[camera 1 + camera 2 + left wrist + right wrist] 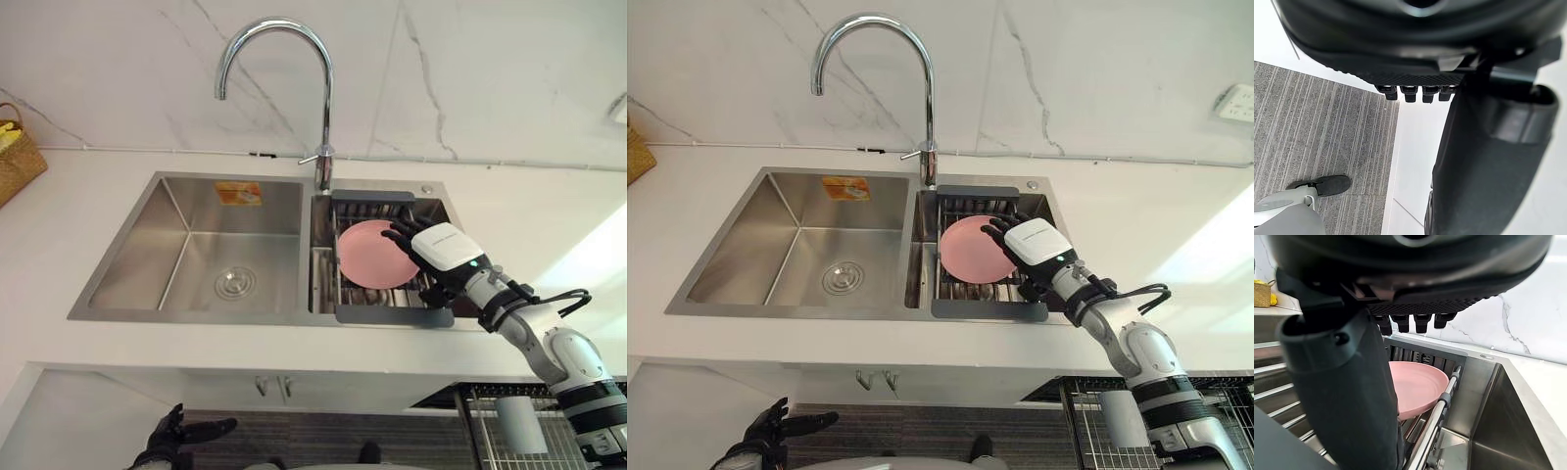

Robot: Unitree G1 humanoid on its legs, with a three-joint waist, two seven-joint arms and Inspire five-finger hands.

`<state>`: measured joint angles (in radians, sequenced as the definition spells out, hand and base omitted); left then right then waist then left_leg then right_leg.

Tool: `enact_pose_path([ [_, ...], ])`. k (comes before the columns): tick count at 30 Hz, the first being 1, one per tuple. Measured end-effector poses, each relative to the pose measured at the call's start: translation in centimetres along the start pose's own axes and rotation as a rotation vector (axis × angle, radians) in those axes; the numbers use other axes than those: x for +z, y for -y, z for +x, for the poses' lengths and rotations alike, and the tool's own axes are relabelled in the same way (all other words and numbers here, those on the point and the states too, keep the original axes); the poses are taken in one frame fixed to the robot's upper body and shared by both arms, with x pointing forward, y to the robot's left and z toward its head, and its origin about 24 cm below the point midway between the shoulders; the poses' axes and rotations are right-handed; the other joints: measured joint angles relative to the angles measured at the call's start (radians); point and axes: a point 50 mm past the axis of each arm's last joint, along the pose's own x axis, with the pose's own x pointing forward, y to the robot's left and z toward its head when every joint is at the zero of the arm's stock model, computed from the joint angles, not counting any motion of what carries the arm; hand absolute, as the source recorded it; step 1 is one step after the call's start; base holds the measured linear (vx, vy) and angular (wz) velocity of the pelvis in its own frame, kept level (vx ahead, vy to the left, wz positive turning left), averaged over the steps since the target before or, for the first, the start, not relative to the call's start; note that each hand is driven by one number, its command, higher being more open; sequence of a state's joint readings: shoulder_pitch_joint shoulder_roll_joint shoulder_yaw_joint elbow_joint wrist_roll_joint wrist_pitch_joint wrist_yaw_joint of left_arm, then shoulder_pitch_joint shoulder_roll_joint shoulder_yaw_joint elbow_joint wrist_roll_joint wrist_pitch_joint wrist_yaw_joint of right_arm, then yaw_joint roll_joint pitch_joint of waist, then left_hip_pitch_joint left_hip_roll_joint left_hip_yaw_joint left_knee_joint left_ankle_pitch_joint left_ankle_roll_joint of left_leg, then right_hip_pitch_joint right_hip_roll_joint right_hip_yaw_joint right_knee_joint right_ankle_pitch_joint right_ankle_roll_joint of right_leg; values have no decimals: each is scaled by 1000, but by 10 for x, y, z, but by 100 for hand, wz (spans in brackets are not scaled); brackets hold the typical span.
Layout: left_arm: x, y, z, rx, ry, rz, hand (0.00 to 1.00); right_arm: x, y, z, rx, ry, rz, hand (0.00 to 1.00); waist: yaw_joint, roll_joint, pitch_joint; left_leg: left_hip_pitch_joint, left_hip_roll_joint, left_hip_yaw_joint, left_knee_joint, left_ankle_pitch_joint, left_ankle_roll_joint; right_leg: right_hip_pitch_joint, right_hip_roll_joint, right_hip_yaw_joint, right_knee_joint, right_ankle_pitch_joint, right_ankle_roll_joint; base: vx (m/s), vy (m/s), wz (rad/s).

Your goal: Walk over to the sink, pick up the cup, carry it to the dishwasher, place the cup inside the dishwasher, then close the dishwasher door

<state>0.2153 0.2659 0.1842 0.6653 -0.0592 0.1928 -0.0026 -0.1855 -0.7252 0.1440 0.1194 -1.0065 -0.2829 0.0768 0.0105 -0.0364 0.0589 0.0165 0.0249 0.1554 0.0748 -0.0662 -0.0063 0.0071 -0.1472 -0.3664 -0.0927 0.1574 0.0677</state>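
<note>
A pink plate [364, 257] leans in the dark dish rack [392, 315] that sits in the sink's right basin. My right hand [443, 251] reaches over the rack from the right. Its fingers [1408, 322] are nearly straight above the plate's right edge and its thumb [1347, 396] is below; it is open and holds nothing. A pale grey cup [519, 423] lies on its side in the wire dishwasher rack [485, 431] below the counter at the lower right. My left hand [176, 433] hangs open low at the left, above the striped floor.
The steel sink [127, 264] has a larger left basin with a drain [235, 283]. A tall chrome faucet [324, 108] rises behind the divider. A woven basket [15, 157] stands on the white counter at the far left. A marble wall backs the counter.
</note>
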Motion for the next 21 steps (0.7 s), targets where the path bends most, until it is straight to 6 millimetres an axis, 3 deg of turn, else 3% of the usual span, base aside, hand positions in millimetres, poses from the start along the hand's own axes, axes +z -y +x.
enact_pose_path([
  [15,-3,10,1,-9,-12,31,100,8,-36,17,59,-90,4,100,16,14,10,0,-7,-22,-24,21,2,6,-7,-25,0,1,2,-7,11,5],
  [21,-6,16,1,3,-10,26,100,9,-43,20,-24,-173,36,100,14,17,12,0,-11,-33,-36,34,4,7,-9,-35,0,2,2,-9,14,4],
])
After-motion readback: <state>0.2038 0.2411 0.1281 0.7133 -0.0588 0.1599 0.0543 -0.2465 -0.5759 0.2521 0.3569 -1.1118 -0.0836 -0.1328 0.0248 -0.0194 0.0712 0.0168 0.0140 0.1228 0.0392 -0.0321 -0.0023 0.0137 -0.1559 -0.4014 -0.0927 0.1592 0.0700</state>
